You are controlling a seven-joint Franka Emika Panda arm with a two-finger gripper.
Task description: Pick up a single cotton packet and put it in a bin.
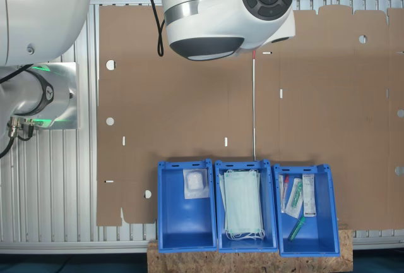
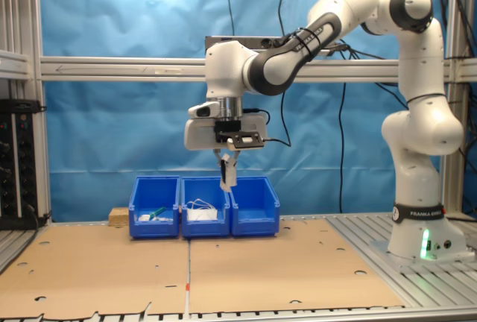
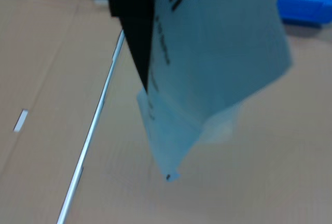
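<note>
cotton packet (image 3: 218,63) in gripper (image 2: 226,162) (clamped, above cardboard (image 2: 261,262))

The first exterior view looked straight down from above the arm (image 1: 221,14), taking in the cardboard sheet (image 1: 189,109) and the three blue bins (image 1: 243,206). The second exterior view stood well back at table height and faced the blue curtain (image 2: 119,136), with the same bins (image 2: 205,206) far off. Both exterior views shared the bins and the cardboard. The wrist view sat well above the cardboard (image 3: 46,79), probably angled downward; it was blurred.
</note>
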